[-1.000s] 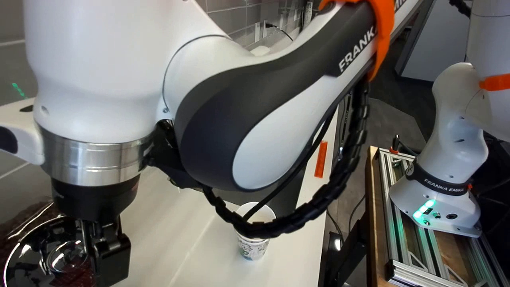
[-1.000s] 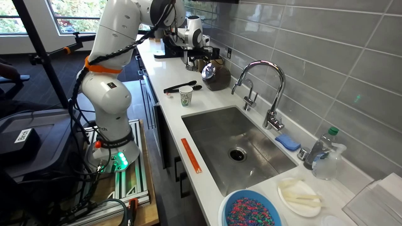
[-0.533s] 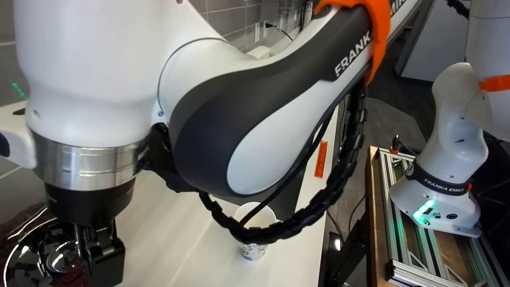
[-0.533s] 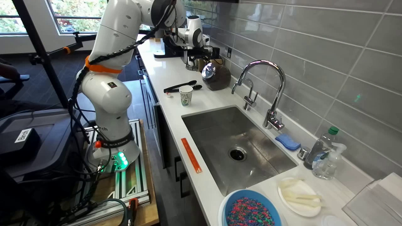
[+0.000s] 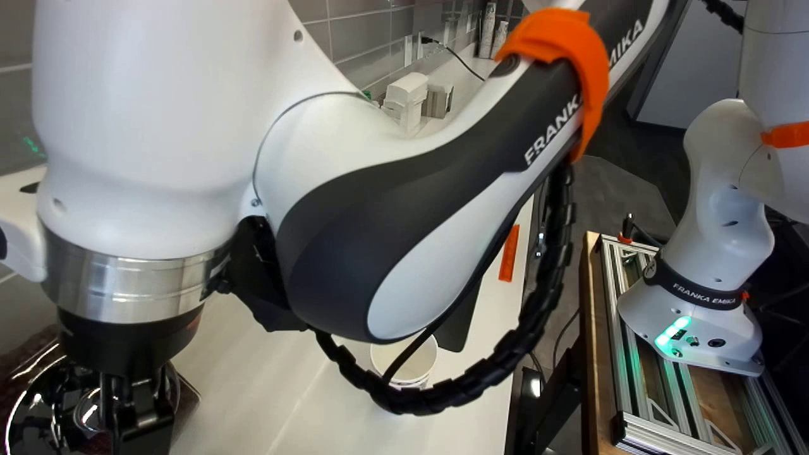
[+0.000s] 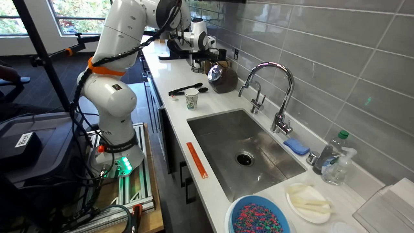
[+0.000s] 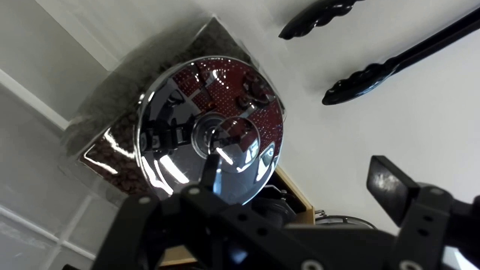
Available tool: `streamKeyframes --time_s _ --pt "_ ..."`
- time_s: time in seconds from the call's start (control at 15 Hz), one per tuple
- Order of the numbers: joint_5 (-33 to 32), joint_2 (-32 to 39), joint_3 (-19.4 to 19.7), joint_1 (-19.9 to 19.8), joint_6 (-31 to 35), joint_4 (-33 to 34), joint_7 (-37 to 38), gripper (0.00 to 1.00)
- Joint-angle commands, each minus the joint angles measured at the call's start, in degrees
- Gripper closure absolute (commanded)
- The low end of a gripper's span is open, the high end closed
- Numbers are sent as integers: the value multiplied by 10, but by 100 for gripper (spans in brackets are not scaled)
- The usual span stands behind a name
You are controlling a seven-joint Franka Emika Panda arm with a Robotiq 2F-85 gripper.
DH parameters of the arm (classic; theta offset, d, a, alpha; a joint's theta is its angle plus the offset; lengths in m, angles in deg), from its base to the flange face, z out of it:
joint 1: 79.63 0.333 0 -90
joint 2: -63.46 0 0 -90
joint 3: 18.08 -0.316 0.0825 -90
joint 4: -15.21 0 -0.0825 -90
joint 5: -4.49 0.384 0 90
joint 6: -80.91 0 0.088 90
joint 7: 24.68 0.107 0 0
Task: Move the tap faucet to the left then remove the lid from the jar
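The brown-filled jar (image 6: pixel 228 82) stands on the counter by the tiled wall, its mouth slanted. The shiny domed lid (image 6: pixel 214 73) sits on it. In the wrist view the lid (image 7: pixel 204 112) covers the mouth of the jar (image 7: pixel 118 161). My gripper (image 7: pixel 300 176) is open and empty; one finger overlaps the lid's knob (image 7: pixel 236 144), the other is over the white counter. Whether a finger touches the lid I cannot tell. In an exterior view the gripper (image 5: pixel 136 420) is in front of the lid (image 5: pixel 38 407). The tall chrome faucet (image 6: pixel 289 87) has its spout pointing left in the view.
Black tongs (image 7: pixel 378 75) lie on the counter beside the jar, with a paper cup (image 6: pixel 191 101) near them. A shorter chrome tap (image 6: pixel 257 102) stands between jar and faucet. A wooden box (image 7: pixel 309 215) is close to the lid. The sink (image 6: pixel 207 152) is beside the cup.
The arm has come down and slightly left in an exterior view, bringing the gripper lower at the lid. The jar, lid and faucet have not moved.
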Motion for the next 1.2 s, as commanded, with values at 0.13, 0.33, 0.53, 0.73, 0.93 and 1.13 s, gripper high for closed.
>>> streamKeyframes --time_s 0.13,0.33,0.53,0.73,0.93,1.13 --pt "-52 24 52 44 23 17 78 0" --pt "-63 33 66 58 24 27 91 0" --pt "-74 42 80 72 23 39 102 0" --pt "-79 54 90 84 24 52 110 0" --pt "-83 63 103 96 22 63 119 0" --pt "-88 71 119 108 20 73 133 0"
